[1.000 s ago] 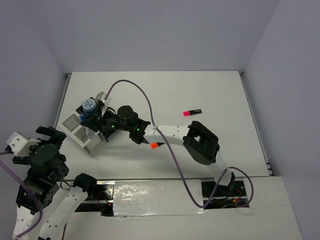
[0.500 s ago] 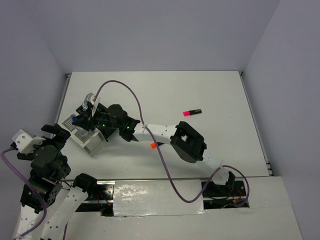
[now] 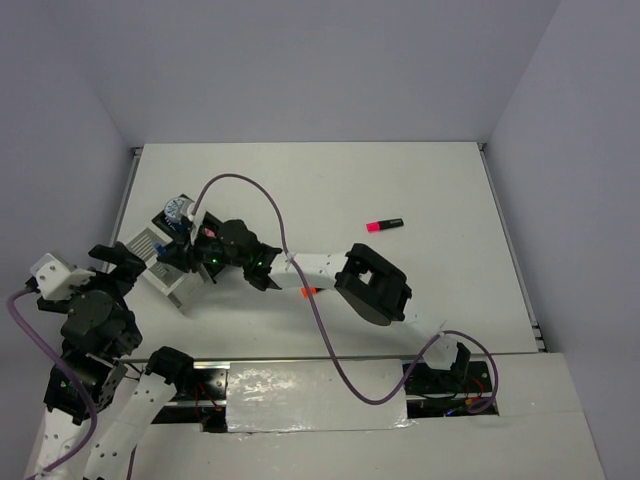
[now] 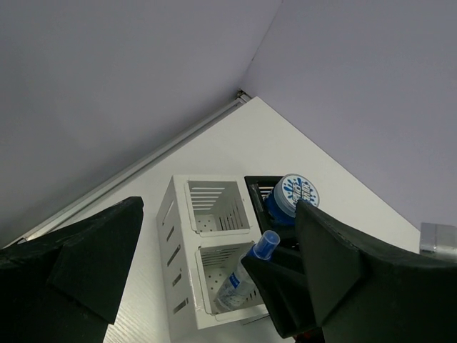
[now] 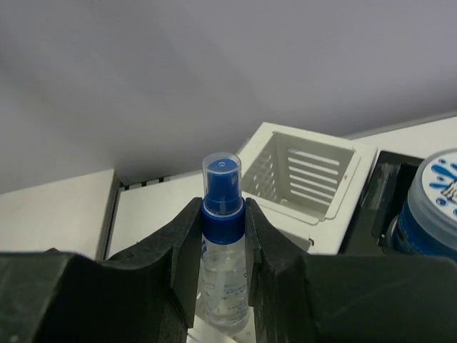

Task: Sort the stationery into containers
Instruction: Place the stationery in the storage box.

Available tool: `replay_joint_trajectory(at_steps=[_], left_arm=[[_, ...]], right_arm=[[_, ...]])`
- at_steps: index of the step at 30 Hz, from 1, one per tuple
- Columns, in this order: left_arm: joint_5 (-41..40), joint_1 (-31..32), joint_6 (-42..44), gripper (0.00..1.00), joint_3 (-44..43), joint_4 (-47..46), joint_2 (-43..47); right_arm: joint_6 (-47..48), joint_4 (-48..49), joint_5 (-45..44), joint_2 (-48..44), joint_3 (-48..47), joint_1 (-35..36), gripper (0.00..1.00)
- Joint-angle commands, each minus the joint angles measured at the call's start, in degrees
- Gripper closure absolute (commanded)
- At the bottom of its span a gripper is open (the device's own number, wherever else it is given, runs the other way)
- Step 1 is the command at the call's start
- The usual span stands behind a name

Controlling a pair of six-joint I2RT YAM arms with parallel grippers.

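My right gripper (image 3: 186, 256) (image 5: 223, 216) is shut on a clear spray bottle with a blue cap (image 5: 223, 243). The bottle (image 4: 246, 275) leans in the near compartment of the white box of the organizer (image 4: 171, 243), its bottom inside. A blue tub with a blue-white lid (image 4: 296, 191) (image 5: 437, 204) (image 3: 178, 210) sits in the joined black box (image 5: 378, 187). The far white compartment (image 5: 335, 214) holds nothing I can see. A pink-capped marker (image 3: 383, 224) and an orange-capped marker (image 3: 308, 292) lie on the table. My left gripper (image 3: 122, 266) (image 4: 214, 286) is open and empty, just left of the organizer (image 3: 145, 243).
The organizer stands near the table's left edge rail (image 4: 178, 139). The right arm's purple cable (image 3: 270, 200) arcs over the table behind the organizer. Grey walls enclose the table at the back and sides.
My right gripper has moved down with the spray bottle, from above the organizer to the near white compartment. The left arm has shifted slightly toward the organizer.
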State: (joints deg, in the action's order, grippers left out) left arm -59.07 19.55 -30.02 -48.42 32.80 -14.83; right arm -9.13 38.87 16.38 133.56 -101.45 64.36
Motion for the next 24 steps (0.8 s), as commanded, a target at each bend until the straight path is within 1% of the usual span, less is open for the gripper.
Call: replay_joint_trajectory(at_steps=[1, 3, 5, 8, 12, 13, 14, 15, 17, 18, 19, 20, 21, 23, 24], left_arm=[[1.2, -0.5, 1.8, 0.01, 0.2, -3.2, -0.1], [1.5, -0.6, 2.1, 0.01, 0.2, -3.4, -0.3], [1.7, -0.7, 2.1, 0.01, 0.3, -3.4, -0.6], [1.9, -0.7, 2.2, 0.01, 0.3, -3.4, -1.1], [1.9, -0.8, 1.9, 0.01, 0.3, -3.3, -1.6], [1.9, -0.8, 1.8, 0.01, 0.2, -3.3, -1.8], [1.8, -0.8, 1.6, 0.01, 0.3, -3.3, -2.0], [1.9, -0.8, 1.7, 0.01, 0.5, -4.0, -2.1], [2.6, -0.8, 2.6, 0.01, 1.1, -5.4, -2.7], [3.9, -0.8, 2.8, 0.01, 1.2, -6.3, -3.4], [5.1, -0.8, 3.2, 0.01, 1.5, -7.3, -3.5], [6.8, -0.8, 3.9, 0.01, 1.8, -8.3, -4.0], [11.5, -0.8, 5.2, 0.01, 1.8, -9.2, -4.3], [16.9, -0.8, 6.5, 0.01, 1.9, -11.7, -5.8], [23.8, -0.8, 8.2, 0.01, 1.9, -12.6, -7.0]], right_arm=[[-0.9, 5.0, 0.7, -0.8, 2.0, 0.2, 0.69], [-1.2, 5.9, 0.8, -1.5, 3.7, 0.3, 0.49], [-1.3, 7.2, 0.7, -2.5, 4.9, 0.3, 0.39], [-1.1, 7.8, 0.9, -3.8, 6.3, 0.2, 0.32], [-0.7, 8.4, 0.9, -6.8, 9.0, 0.3, 0.3], [-0.7, 9.7, 0.8, -9.3, 10.1, 0.3, 0.29], [-0.5, 10.7, 0.8, -11.0, 11.7, 0.3, 0.22], [-0.5, 12.4, 0.6, -14.6, 14.8, 0.3, 0.14], [0.0, 12.9, 0.1, -18.7, 17.6, 0.3, 0.12], [0.9, 12.9, -1.1, -23.0, 20.4, 0.3, 0.12], [1.2, 12.6, -2.0, -25.3, 21.9, 0.3, 0.11], [1.6, 12.2, -3.4, -27.9, 23.6, 0.3, 0.01], [2.0, 10.7, -5.2, -33.0, 27.0, 0.3, 0.0], [2.7, 8.1, -13.0, -38.2, 30.5, 0.2, 0.0], [2.5, 3.0, -16.7, -43.3, 33.3, 0.2, 0.0]])
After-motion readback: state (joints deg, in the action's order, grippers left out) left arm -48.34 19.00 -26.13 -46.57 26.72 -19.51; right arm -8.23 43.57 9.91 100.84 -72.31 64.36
